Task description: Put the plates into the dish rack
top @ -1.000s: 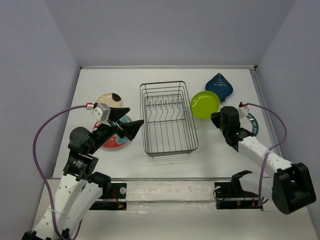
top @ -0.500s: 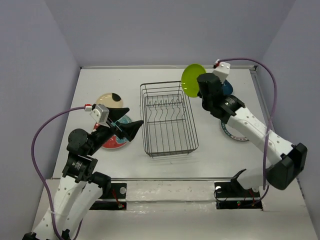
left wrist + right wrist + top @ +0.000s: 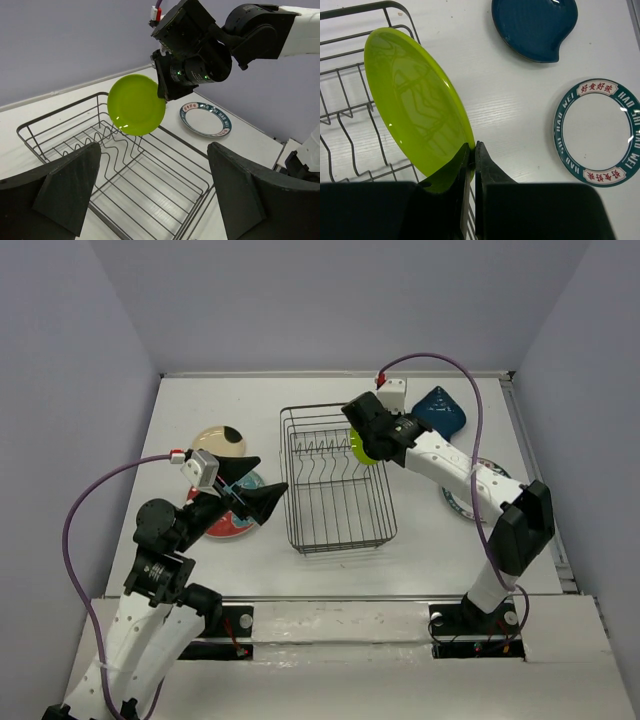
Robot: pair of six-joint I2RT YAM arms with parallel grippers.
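Holding: lime green plate pinched at its right edge by right gripper, fingers pressed tight on the rim
Plate pose: tilted up on edge, over the far right part of the dish rack; whether it touches the wires, cannot tell
Left gripper: fingers spread wide, nothing between them, hovering just left of the rack's near half
Dark blue teardrop plate: flat on table, right of the rack's far end
White plate with teal lettered rim: flat, right of the rack, partly hidden in top view
Cream plate with black spot: left of the rack
Red plate: left of the rack, nearer, partly under the left gripper
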